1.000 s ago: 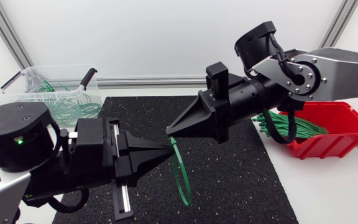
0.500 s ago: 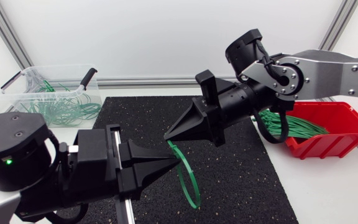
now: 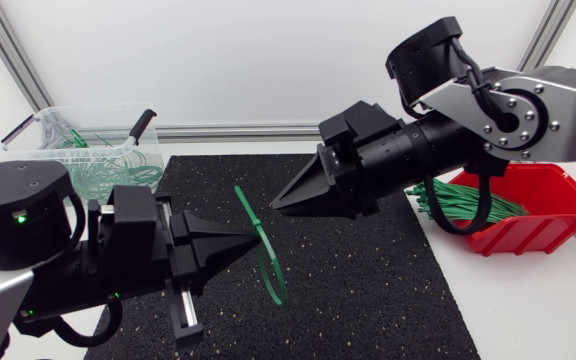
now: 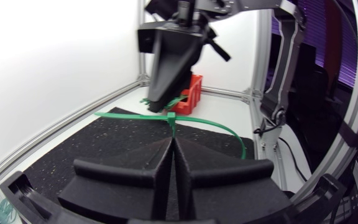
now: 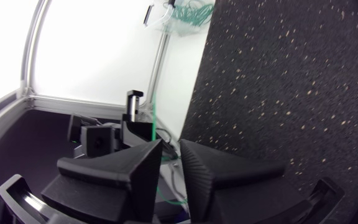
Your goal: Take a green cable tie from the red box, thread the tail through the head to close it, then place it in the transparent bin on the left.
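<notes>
Ties, coiled as green loops (image 3: 118, 170), lie in the transparent bin (image 3: 38, 122) at your far left, so that is where you are heading. Next along, your left claw (image 3: 240, 240) is pinched tight on the green cable tie (image 3: 249, 211), holding it above the black mat (image 3: 388, 290). In the left wrist view the fingers meet with the tie's head just past their tips. One end pokes out to one side and the band curves round in a loop on the other. It looks threaded and closed, though you cannot confirm the lock.

Your right claw (image 3: 276, 205) hangs just beside the tie, apart from it. Its fingers stand narrowly apart and hold nothing. Behind it sits the red box (image 3: 553, 225) with its spare ties (image 3: 468, 203).

By that reading, threading is done and the carry comes next. Swing the left arm over the bin and only then let go.
</notes>
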Action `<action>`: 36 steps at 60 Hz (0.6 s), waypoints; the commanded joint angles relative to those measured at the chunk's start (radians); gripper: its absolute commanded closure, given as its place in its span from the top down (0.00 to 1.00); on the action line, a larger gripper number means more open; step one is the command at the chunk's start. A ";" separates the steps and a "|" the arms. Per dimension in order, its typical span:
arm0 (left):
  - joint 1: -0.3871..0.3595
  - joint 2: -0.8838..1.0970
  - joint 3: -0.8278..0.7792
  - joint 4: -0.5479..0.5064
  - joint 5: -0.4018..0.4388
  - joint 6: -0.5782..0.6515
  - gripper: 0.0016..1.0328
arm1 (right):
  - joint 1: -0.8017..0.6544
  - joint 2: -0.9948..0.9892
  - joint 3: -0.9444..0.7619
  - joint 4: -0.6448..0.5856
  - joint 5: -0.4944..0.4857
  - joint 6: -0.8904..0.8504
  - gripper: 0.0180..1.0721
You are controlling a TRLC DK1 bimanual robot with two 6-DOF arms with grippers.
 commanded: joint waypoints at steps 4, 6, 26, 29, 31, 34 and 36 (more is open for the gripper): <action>0.160 0.034 0.064 -0.040 0.012 -0.017 0.04 | 0.034 -0.012 -0.067 -0.002 0.192 -0.137 0.90; 0.215 0.054 0.086 -0.067 0.012 -0.016 0.04 | 0.031 0.003 -0.068 -0.002 0.229 -0.163 0.96; 0.675 0.221 0.310 -0.099 -0.088 0.023 0.04 | 0.025 0.022 -0.133 0.086 0.621 -0.290 0.96; 0.723 0.260 0.371 -0.100 -0.109 0.017 0.04 | 0.030 0.000 -0.148 0.100 0.652 -0.304 0.96; 0.748 0.286 0.411 -0.102 -0.125 0.012 0.04 | 0.039 -0.015 -0.160 0.112 0.683 -0.305 0.96; 0.783 0.329 0.478 -0.100 -0.160 0.006 0.04 | 0.051 -0.041 -0.176 0.127 0.724 -0.315 0.96; 0.801 0.358 0.518 -0.103 -0.174 -0.009 0.04 | 0.056 -0.063 -0.189 0.136 0.742 -0.324 0.96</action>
